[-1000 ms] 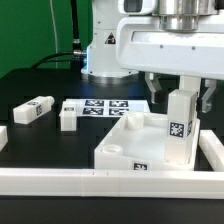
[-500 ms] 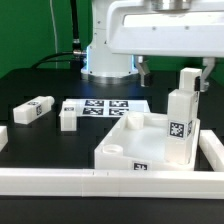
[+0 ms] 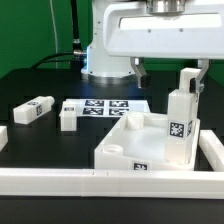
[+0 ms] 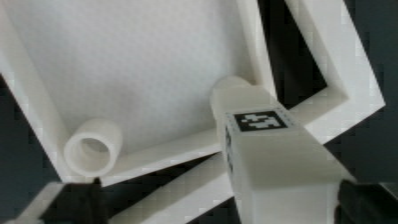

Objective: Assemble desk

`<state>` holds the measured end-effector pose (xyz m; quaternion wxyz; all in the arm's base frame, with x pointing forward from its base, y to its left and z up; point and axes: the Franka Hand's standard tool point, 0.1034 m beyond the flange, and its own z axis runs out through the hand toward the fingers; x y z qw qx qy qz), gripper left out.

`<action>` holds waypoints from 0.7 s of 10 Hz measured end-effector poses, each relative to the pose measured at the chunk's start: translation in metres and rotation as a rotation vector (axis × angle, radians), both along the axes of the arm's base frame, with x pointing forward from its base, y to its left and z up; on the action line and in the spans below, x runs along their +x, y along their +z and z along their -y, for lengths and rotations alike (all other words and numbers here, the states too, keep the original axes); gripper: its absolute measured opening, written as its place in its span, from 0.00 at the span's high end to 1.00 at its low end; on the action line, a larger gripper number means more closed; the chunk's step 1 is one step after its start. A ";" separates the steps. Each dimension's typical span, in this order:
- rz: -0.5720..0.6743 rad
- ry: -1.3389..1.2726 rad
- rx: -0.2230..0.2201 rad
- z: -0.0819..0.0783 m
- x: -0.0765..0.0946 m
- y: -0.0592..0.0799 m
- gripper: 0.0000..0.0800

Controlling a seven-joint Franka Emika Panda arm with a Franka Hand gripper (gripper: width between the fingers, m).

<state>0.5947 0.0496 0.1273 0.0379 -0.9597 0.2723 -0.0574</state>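
Along the bottom edge of the exterior view runs the long white rail [image 3: 100, 182] edging the black table [image 3: 30, 90]. Just behind it, lower right of centre, lies the white plastic rectangular desk top with its raised rim [image 3: 118, 152]. A short square white leg bearing a black-and-white tag [image 3: 180, 120] stands upright in its near right corner. My gripper [image 3: 172, 80] hangs above that leg in the upper right, jaws spread wide, holding nothing. One finger is well clear of the leg. The other sits close beside the leg's top, and I cannot tell whether it touches. In the wrist view the leg rises between my fingertips, with a round corner socket [image 4: 93, 150] of the desk top beyond. A second ago I sat lower, fingers flanking the leg's top; I have since lifted and opened wider. Farther back, at mid-left, lie two loose white legs [image 3: 33, 110] and the marker board [image 3: 105, 106].
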 end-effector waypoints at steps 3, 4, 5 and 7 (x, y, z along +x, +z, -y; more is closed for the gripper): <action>0.053 0.049 -0.012 0.011 -0.014 -0.001 0.19; 0.053 0.050 -0.013 0.011 -0.014 -0.001 0.19; 0.053 0.050 -0.013 0.011 -0.014 -0.001 0.19; 0.055 0.051 -0.013 0.010 -0.014 -0.001 0.19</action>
